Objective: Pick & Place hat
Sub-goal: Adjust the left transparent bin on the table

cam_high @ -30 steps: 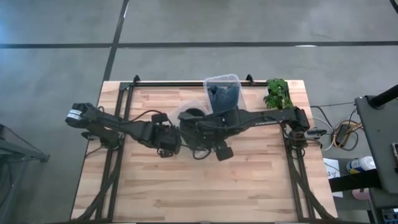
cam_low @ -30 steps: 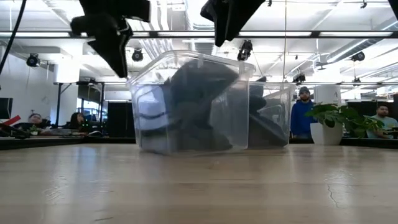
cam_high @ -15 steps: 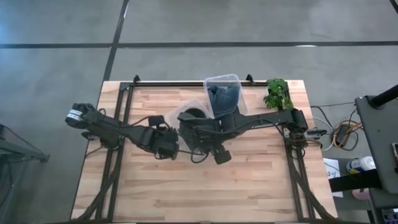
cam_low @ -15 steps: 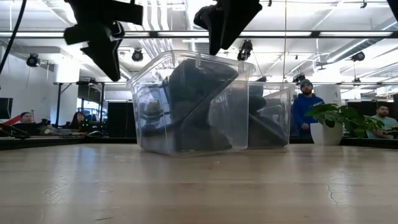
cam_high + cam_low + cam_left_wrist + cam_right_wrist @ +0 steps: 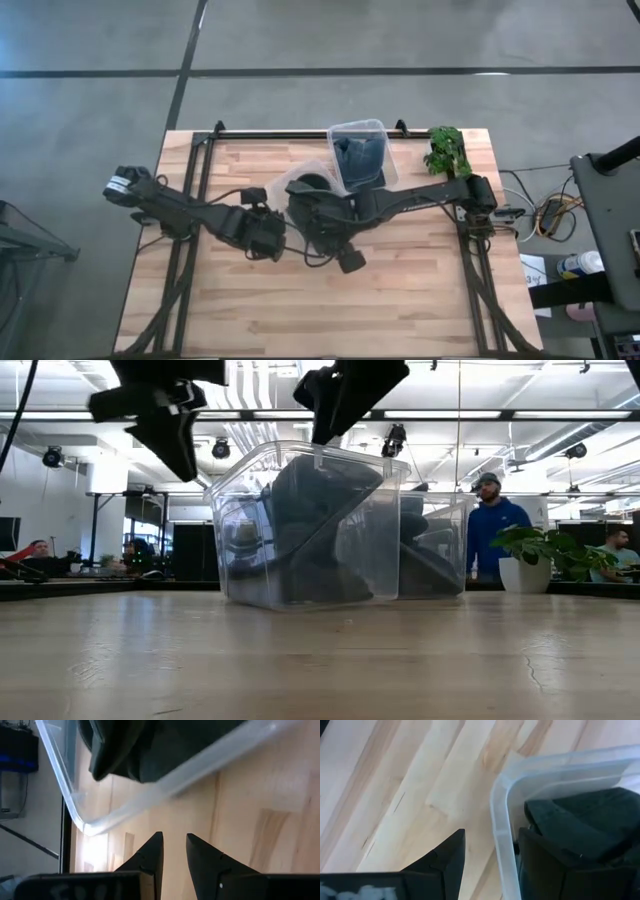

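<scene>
Over the table middle, changes since a second ago: the right gripper (image 5: 303, 192) has moved lower and toward the near edge, and the left gripper (image 5: 272, 232) has drifted a little toward the near edge.
Right gripper: hangs at the rim of the near bin (image 5: 501, 820), one finger outside the clear wall, the other inside it against dark cloth; the fingers stand apart with the wall between them, not pressed on it.
Left gripper: hovers over bare wood just beside the same bin, fingers (image 5: 150, 855) parted by a narrow gap and holding nothing.
Near bin: clear plastic, standing on the wooden table (image 5: 400, 290) in front of the second bin; the low view shows it filled well up its walls.
Hat: a dark hat (image 5: 310, 510) sits inside the near bin, leaning against its wall.
Far bin: the second clear bin (image 5: 358, 152) stands at the table's back edge and holds dark blue cloth.
Plant: a small green potted plant (image 5: 446, 151) sits beside the far bin.
Background: a person (image 5: 497, 525) stands in the room behind the table.
</scene>
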